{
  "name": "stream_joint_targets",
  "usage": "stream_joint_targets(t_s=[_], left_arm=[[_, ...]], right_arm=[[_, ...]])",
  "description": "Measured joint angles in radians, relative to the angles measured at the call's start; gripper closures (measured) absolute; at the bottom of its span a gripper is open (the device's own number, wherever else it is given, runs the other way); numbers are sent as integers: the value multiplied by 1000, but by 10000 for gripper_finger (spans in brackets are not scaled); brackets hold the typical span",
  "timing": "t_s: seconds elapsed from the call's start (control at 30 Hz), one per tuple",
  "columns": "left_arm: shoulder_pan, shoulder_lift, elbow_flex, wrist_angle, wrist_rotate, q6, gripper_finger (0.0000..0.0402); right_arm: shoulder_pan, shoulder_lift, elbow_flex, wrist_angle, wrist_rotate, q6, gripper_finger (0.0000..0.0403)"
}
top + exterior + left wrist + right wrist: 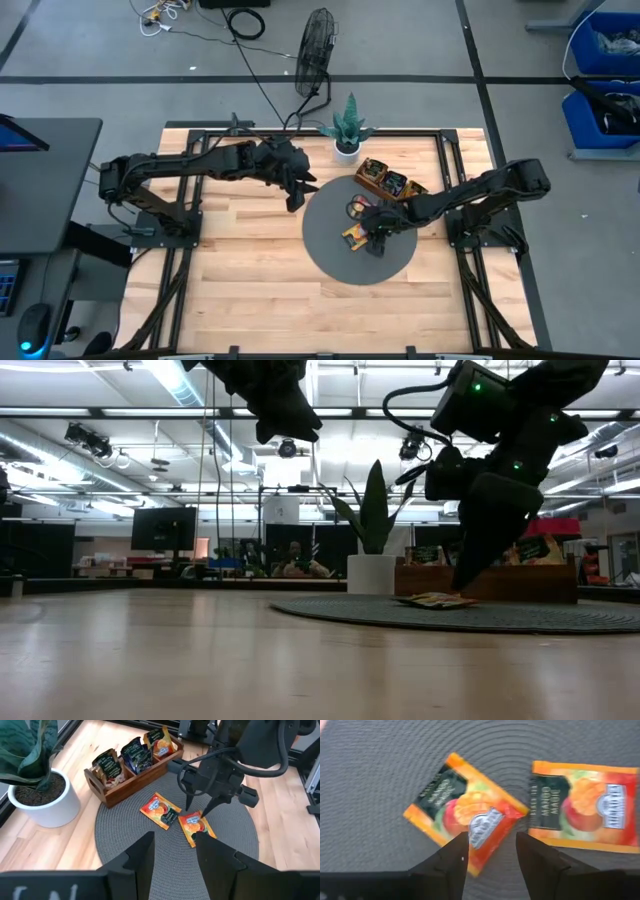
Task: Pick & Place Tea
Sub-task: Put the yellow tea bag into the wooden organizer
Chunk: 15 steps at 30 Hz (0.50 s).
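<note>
Hovering at frame centre, the right claw (pixel 490 852), fingers apart, straddles a thin, light, slippery sachet (pixel 465 812); pinch its edge.

Two flat orange-yellow mango tea sachets lie on the one round grey woven mat (pixel 125 825) at centre frame: one (pixel 159 810) toward the middle, the other (pixel 197 827) just right of it. One long brown wooden compartment tray (pixel 131 776) sits upper centre, three compartments, with sachets standing in each; their number can't be told. One white potted plant (pixel 42 795), far left. Two dark robot arms.
</note>
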Motion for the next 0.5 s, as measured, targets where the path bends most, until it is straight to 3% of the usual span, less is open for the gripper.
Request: stream_joint_targets(t_s=[0.5], left_arm=[[0,0,0,0,0,-7,252]], right_arm=[[0,83,3,44,20,4,232]])
